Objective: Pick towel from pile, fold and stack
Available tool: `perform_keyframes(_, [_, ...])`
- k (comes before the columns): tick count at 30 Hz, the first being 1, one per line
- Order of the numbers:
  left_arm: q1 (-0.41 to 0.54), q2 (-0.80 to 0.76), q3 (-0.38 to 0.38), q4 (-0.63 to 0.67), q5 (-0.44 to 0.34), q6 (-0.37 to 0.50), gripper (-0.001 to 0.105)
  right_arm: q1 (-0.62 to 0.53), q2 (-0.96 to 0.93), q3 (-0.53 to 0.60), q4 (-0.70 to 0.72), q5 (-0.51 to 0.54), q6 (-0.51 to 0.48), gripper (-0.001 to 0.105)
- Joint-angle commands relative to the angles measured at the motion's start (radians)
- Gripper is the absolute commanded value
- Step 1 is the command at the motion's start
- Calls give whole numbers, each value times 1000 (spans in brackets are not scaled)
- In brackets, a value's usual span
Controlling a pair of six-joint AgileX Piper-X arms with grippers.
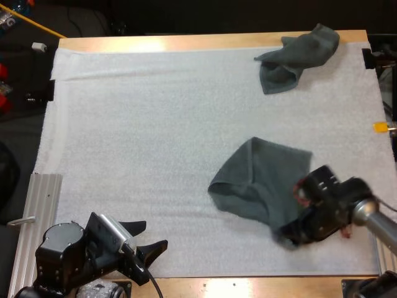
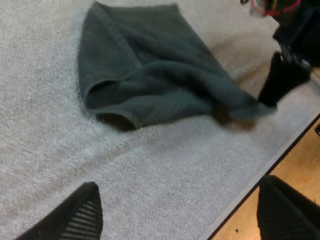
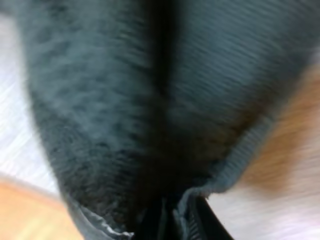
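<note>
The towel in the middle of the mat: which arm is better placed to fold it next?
Right, probably: the right jaws are shut on the towel at its near corner; the left jaws stand open, clear of it, by the mat's near edge.

towel (image 1: 257, 180) corner hidden under r gripper (image 1: 290, 236).

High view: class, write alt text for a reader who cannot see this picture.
The right gripper pinches the near corner of a dark grey-green towel lying loosely folded on the white mat. A second, crumpled towel sits at the mat's far right, and the left gripper is open over the mat's near edge.
</note>
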Motion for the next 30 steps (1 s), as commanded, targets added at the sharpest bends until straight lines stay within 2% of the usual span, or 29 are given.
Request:
perform_keyframes(1, [-4, 1, -8, -10, 14, -2, 63, 53, -10, -4, -3, -44, 37, 0])
perform_keyframes(5, [-4, 1, -8, -10, 14, -2, 63, 251, -10, -5, -110, -54, 158, 0])
perform_keyframes(8, [-4, 1, -8, -10, 14, -2, 63, 330, -10, -5, -178, -49, 208, 0])
perform_keyframes(10, [-4, 1, -8, -10, 14, -2, 63, 354, -10, -5, -199, -26, 257, 6])
perform_keyframes(12, [-4, 1, -8, -10, 14, -2, 63, 358, -10, -5, -209, -9, 272, 21])
perform_keyframes(14, [-4, 1, -8, -10, 14, -2, 63, 358, -10, -5, -218, -4, 279, 50])
perform_keyframes(15, [-4, 1, -8, -10, 14, -2, 63, 358, -10, -6, -218, -4, 279, 56])
perform_keyframes(16, [-4, 1, -8, -10, 14, -2, 63, 358, -10, -10, -218, -2, 279, 69])
perform_keyframes(17, [-4, 1, -8, -10, 14, -2, 63, 358, -10, -12, -214, 6, 279, 75])
perform_keyframes(25, [-4, 1, -8, 15, 21, -2, 63, 353, -55, -24, -182, 247, 293, 72])
perform_keyframes(29, [-4, 1, -8, 34, 53, 5, 63, 286, -85, -27, -142, 394, 294, 72])
perform_keyframes(30, [-4, 1, -8, 34, 57, 5, 63, 270, -86, -27, -141, 402, 291, 72])
